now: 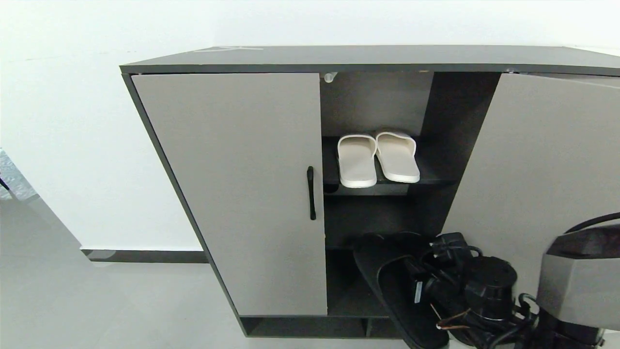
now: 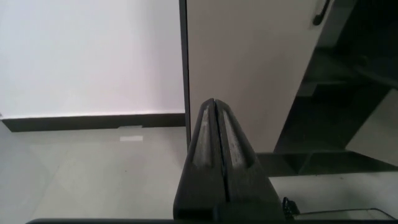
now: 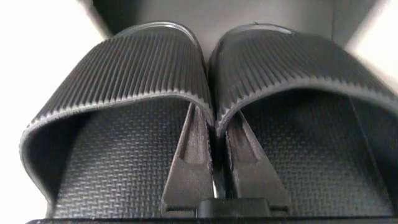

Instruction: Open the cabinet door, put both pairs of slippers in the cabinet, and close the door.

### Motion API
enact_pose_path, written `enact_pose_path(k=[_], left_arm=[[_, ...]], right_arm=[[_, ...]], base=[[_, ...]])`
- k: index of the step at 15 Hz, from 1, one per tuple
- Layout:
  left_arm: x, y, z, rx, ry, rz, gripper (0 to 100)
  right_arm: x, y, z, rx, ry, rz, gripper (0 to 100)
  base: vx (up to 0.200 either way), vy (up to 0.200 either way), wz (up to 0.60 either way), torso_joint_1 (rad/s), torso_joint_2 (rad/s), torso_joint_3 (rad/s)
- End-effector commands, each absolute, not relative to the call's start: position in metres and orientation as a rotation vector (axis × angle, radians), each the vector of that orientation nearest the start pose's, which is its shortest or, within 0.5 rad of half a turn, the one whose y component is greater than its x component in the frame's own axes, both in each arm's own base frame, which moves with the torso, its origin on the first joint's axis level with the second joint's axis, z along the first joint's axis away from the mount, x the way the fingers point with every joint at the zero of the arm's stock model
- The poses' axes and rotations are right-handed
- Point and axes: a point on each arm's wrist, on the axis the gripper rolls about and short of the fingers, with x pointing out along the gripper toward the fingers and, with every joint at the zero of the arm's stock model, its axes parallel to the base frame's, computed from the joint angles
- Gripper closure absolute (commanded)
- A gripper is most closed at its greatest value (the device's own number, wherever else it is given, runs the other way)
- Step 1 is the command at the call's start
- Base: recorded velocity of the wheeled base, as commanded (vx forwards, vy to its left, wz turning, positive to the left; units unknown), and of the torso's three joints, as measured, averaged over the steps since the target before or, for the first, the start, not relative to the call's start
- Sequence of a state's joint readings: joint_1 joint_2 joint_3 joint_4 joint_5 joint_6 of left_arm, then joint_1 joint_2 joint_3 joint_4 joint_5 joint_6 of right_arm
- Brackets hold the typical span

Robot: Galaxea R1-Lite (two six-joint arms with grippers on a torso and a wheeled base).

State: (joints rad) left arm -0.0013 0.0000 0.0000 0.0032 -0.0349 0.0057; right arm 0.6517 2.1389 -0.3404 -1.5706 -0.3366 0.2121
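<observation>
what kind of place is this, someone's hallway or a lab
Probably an indoor entryway, or a mock-up of one: a shoe cabinet stands against a bare white wall, white slippers sit on its shelf, black slippers are at its open side, and the grey floor is glossy.

The black slippers (image 3: pixel 124 81) look rubbery and matt, with finely ribbed straps and footbeds stamped in a small diamond grain. The white slippers (image 1: pixel 378 157) are smooth and matt, foam or soft rubber by the look. The cabinet (image 1: pixel 339 55) is dark matt board with smooth grey laminate doors (image 1: pixel 232 184) and a black handle (image 1: pixel 311 193) — the grey floor (image 1: pixel 97 305) is glossy and reflective.
</observation>
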Motion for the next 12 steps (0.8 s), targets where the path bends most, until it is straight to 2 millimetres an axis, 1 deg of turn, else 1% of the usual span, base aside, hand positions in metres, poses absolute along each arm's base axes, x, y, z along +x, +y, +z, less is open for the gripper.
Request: enact_pose_path(k=[1, 3, 5, 6, 7, 8, 10, 11, 12], left_arm=[[-0.023, -0.001, 0.075, 0.006, 0.004, -0.037, 100], [-0.023, -0.001, 0.075, 0.006, 0.004, -0.037, 100], [-0.023, -0.001, 0.075, 0.006, 0.004, -0.035, 100], [-0.023, -0.001, 0.075, 0.008, 0.004, -0.035, 100], [-0.023, -0.001, 0.075, 0.008, 0.004, -0.037, 100], [-0.023, -0.001, 0.075, 0.008, 0.004, -0.035, 100], [-0.023, -0.001, 0.075, 0.008, 0.004, -0.035, 100], [-0.023, -0.001, 0.075, 0.008, 0.004, -0.037, 100], [-0.023, -0.001, 0.075, 0.008, 0.004, -0.035, 100]], right_arm=[[0.269, 0.195, 0.016, 0.095, 0.221, 0.249, 100], [0.288, 0.210, 0.011, 0.110, 0.171, 0.243, 100], [0.312, 0.224, 0.015, 0.125, 0.106, 0.208, 100], [0.323, 0.227, 0.018, 0.119, 0.095, 0.184, 100], [0.328, 0.230, 0.020, 0.114, 0.092, 0.177, 100], [0.342, 0.240, 0.024, 0.111, 0.085, 0.152, 100], [0.355, 0.249, 0.027, 0.090, 0.081, 0.107, 100], [0.371, 0.257, 0.028, 0.085, 0.063, 0.021, 100], [0.378, 0.260, 0.027, 0.085, 0.055, -0.013, 100]], base=[[0.000, 0.000, 0.00, 0.000, 0.00, 0.000], [0.000, 0.000, 0.00, 0.000, 0.00, 0.000], [0.000, 0.000, 0.00, 0.000, 0.00, 0.000], [0.000, 0.000, 0.00, 0.000, 0.00, 0.000], [0.000, 0.000, 0.00, 0.000, 0.00, 0.000], [0.000, 0.000, 0.00, 0.000, 0.00, 0.000], [0.000, 0.000, 0.00, 0.000, 0.00, 0.000], [0.000, 0.000, 0.00, 0.000, 0.00, 0.000], [0.000, 0.000, 0.00, 0.000, 0.00, 0.000]])
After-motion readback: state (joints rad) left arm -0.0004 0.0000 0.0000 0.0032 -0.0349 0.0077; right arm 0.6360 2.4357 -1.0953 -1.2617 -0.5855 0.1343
